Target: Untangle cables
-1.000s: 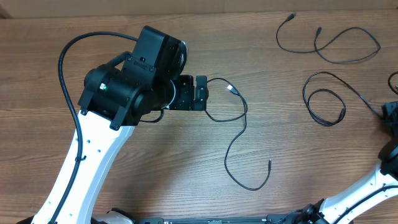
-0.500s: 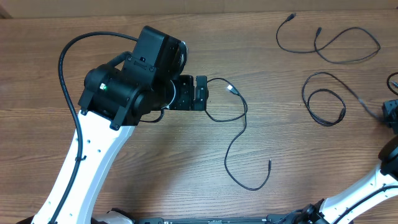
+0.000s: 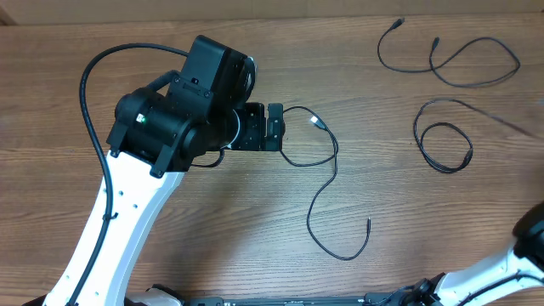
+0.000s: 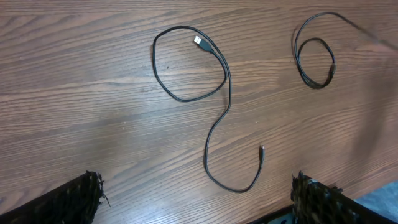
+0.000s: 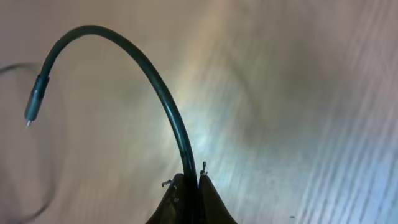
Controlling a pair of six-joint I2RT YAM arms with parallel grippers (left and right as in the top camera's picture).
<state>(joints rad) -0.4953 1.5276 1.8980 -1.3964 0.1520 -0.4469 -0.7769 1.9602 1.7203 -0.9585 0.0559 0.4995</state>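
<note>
Three thin black cables lie apart on the wooden table. One with a silvery plug [image 3: 317,123] curls in a loop and S-curve [image 3: 323,191] just right of my left gripper [image 3: 274,127]. The left wrist view shows that cable [image 4: 221,106] beyond my open left gripper [image 4: 196,205], with nothing between its fingers. A second cable forms a small double loop [image 3: 444,146], its tail blurred and running off to the right. A third cable [image 3: 459,64] lies at the back right. My right gripper [image 5: 194,186] is shut on a black cable [image 5: 155,81] that arcs to a small plug [image 5: 34,102].
The left arm's black body [image 3: 183,106] and white link cover the table's left middle. Only part of the right arm [image 3: 527,246] shows at the bottom right corner. The table's front edge [image 4: 373,193] is close in the left wrist view.
My right gripper closed on the looped cable's tail and moved out of the overhead view to the right, drawing the tail after it. The left arm has not moved.
</note>
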